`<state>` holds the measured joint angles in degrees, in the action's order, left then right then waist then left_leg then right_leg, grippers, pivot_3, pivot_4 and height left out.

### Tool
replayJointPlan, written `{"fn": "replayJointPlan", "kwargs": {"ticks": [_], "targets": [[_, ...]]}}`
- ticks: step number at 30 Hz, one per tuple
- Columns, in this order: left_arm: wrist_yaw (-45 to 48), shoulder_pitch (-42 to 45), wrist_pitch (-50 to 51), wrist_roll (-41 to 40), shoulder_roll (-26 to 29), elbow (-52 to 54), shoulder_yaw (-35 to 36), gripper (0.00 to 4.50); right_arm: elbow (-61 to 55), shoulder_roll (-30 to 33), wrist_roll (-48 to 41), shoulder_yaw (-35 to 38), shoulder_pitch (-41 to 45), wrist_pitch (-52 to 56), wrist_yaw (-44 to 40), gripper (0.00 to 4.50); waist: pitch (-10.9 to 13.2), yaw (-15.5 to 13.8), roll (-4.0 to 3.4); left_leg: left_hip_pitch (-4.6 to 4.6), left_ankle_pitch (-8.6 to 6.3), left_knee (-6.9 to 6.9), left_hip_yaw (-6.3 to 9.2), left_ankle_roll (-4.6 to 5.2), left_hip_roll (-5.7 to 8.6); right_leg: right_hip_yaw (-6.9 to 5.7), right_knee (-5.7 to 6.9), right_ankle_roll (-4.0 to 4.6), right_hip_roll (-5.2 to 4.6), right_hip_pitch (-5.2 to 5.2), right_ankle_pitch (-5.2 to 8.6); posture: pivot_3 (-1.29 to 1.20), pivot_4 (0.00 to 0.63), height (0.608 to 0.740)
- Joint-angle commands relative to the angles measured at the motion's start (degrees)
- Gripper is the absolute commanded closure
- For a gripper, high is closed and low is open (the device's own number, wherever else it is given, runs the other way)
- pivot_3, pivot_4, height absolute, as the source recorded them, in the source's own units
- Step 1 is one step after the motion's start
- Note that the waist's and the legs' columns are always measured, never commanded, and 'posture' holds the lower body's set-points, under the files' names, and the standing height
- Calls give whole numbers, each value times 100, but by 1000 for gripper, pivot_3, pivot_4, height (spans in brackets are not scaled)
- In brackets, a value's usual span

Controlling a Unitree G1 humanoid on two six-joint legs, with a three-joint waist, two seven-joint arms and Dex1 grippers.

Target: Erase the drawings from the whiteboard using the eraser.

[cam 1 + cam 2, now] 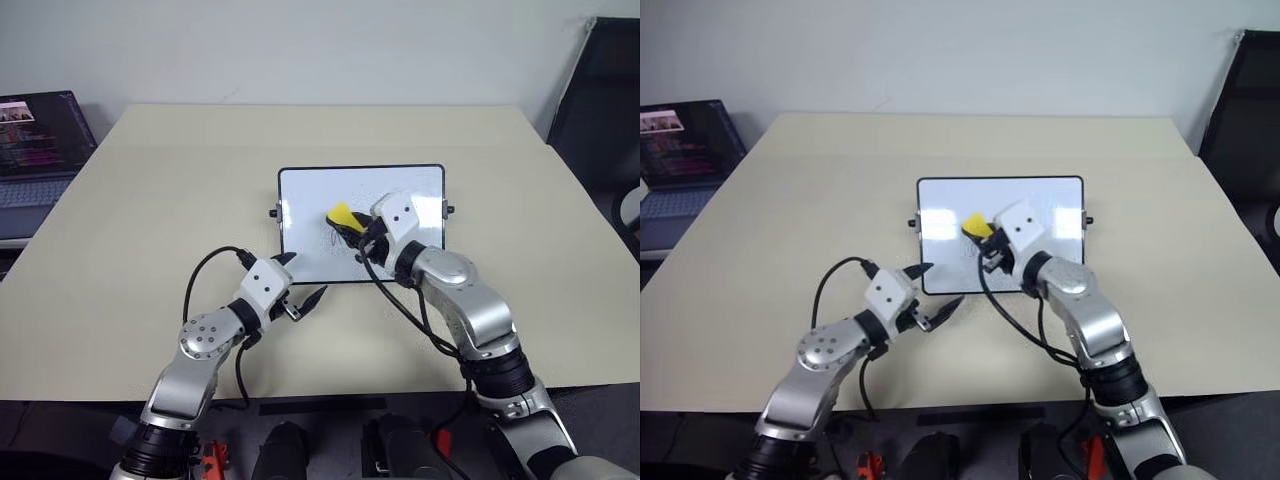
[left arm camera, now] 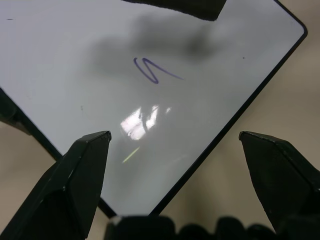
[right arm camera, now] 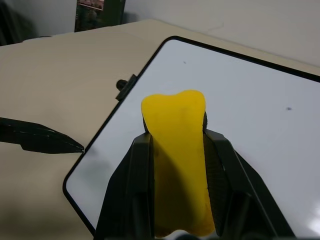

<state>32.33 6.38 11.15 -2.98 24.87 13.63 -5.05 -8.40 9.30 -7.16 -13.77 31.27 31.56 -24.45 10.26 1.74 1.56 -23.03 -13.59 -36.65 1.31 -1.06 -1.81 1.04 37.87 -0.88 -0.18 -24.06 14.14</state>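
My right gripper (image 3: 176,145) pinches the yellow eraser (image 3: 176,150) above the whiteboard (image 1: 300,200); left gripper (image 2: 175,150) gapes wide, empty. A squiggle (image 2: 152,70) remains ahead: I should press flat and sweep across it

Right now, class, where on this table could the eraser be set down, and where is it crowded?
Free: the table between laptop and whiteboard, and beyond the board. Crowded: the board's near left corner, where the left gripper is, and its middle, where the right gripper holds the eraser.

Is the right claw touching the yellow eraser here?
Touching. In the right wrist view both black fingers of the right claw press against the sides of the yellow eraser, squeezing it in at the middle, above the whiteboard.
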Motion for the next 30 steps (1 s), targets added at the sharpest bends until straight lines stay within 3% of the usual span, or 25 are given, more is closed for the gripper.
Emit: {"fn": "replayJointPlan", "kwargs": {"ticks": [1, 13, 26, 30], "targets": [[-110, 9, -9, 35, 79, 207, 166, 0, 231, -48, 174, -160, 235, -410, -86, 3484, 0, 1, 0, 0, 0, 0, 0, 0, 0, 0, 0, 0, 0, 0, 0, 0, 150, 740], [-254, 426, 26, 30, -8, -57, 161, 0, 1527, -8, 1041, -466, 699, -735, 119, 3484, 0, -3, 0, 1, 0, -2, 0, 0, -1, 1, 7, 1, 1, 0, -1, 0, 150, 740], [-294, 620, -5, -14, 32, -214, 235, 0, 149, 1070, 1133, -600, -646, -96, -679, 3484, -1, -27, 2, 14, 0, -19, 7, 0, 2, -5, 12, -1, -3, 20, -1, 0, 150, 740], [-310, 617, -59, -2, 9, -258, 207, 0, 145, 1141, 1141, -471, -590, -79, -644, 3484, -1, -20, 2, 28, 0, -25, 7, 0, 2, -6, 11, 0, -3, 35, -2, 0, 150, 740]]}}
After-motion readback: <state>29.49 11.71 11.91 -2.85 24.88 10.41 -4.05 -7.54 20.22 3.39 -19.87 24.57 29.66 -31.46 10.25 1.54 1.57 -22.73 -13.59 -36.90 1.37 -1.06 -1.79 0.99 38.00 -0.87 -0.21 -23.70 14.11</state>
